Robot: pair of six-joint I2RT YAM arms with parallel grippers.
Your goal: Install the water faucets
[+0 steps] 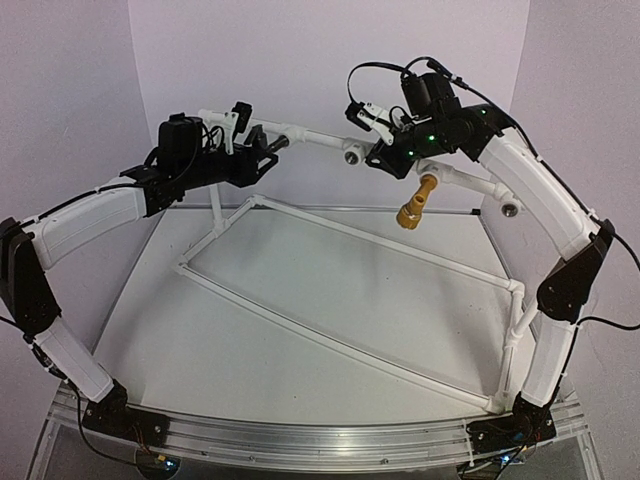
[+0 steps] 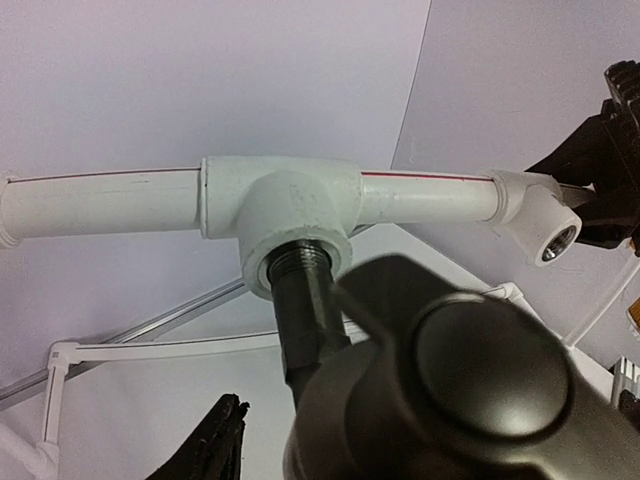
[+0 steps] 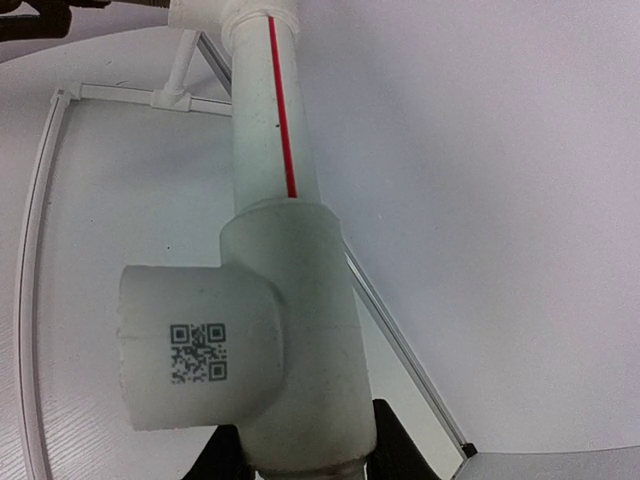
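Two faucets show from the overhead camera. The black faucet (image 1: 278,145) sits at a socket of the raised white pipe rail (image 1: 310,133) above the far-left corner of the table (image 1: 350,300), with the left gripper (image 1: 262,155) right at it. The brass faucet (image 1: 413,203) hangs tilted from the rail above the far edge, toward the right corner. The right gripper (image 1: 378,155) meets the rail between the two faucets.

On the left wrist camera, the black faucet's threaded end is inside the round opening of a tee socket (image 2: 280,200), and its rounded head fills the lower right. One dark finger (image 2: 215,440) shows at the bottom, apart from the faucet. The other is hidden, so it cannot be told whether the jaws are spread or pinching.

On the right wrist camera, a tee with a QR label (image 3: 197,352) and a red stripe (image 3: 282,110) on the pipe above it fills the view. The right fingers (image 3: 400,455) press against the pipe from both sides at the bottom edge.
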